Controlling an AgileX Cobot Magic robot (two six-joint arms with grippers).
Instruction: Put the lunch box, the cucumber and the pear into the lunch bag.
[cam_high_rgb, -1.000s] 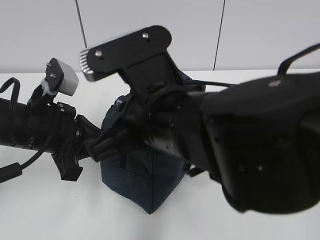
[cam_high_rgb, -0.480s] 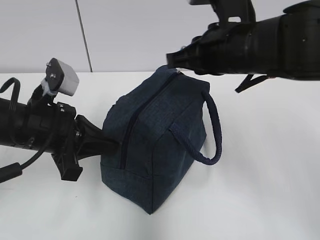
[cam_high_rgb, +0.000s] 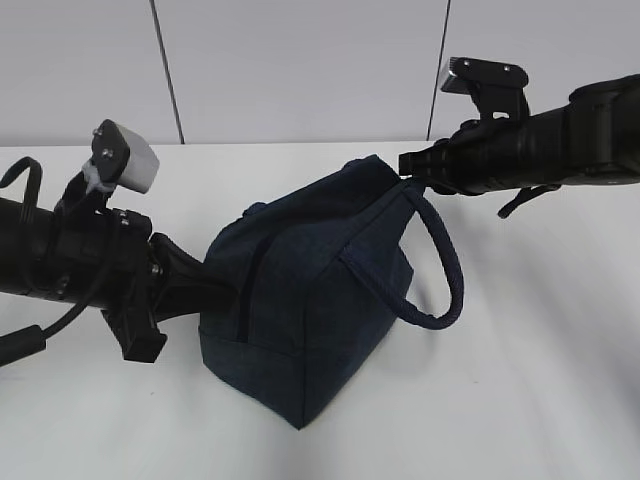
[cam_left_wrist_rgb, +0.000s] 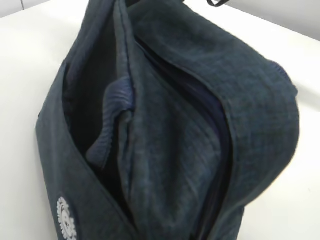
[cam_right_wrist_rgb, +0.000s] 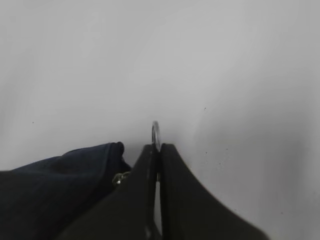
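Right gripper pinches lunch bag's ring pull.

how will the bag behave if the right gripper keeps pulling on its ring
Probably floppy: the bag looks like creased, sagging fabric, already leaning. It may slide or tip rather than stay put, unless the left gripper at its end is bracing it.

Exterior looks along table; both wrist views close on the lunch bag.

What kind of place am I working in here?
Probably a lab or test bench, not a kitchen: a bare white tabletop, a plain grey panelled wall with dark seams, and only the boxy dark navy fabric lunch bag between two black arms.
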